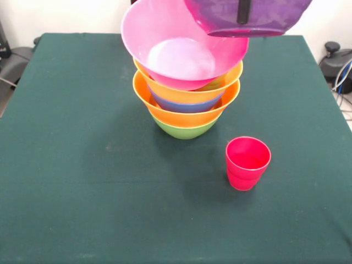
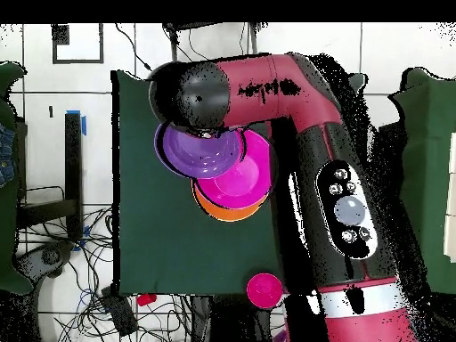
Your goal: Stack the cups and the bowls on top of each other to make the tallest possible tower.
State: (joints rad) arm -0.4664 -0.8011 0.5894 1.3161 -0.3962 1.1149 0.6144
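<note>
- The gripper (image 1: 242, 12) shows only as a dark finger over the rim of the purple bowl (image 1: 247, 16), gripping and holding it aloft.
- The tower (image 1: 186, 91) stands just below and left: green base, orange, blue, orange, tilted pink bowl (image 1: 184, 47) on top.
- A red cup (image 1: 247, 163) stands apart, nearer.

**Parts hidden or cut off**

The purple bowl (image 1: 248, 16) is cut by the front view's top edge; of the gripper (image 1: 242, 12) only a dark finger is seen, its state untellable. The blue bowl (image 1: 185, 105) is mostly hidden inside the tower (image 1: 187, 99). Overhead, the red cup (image 2: 264, 289) is fully visible beside the arm (image 2: 312, 134).
</note>
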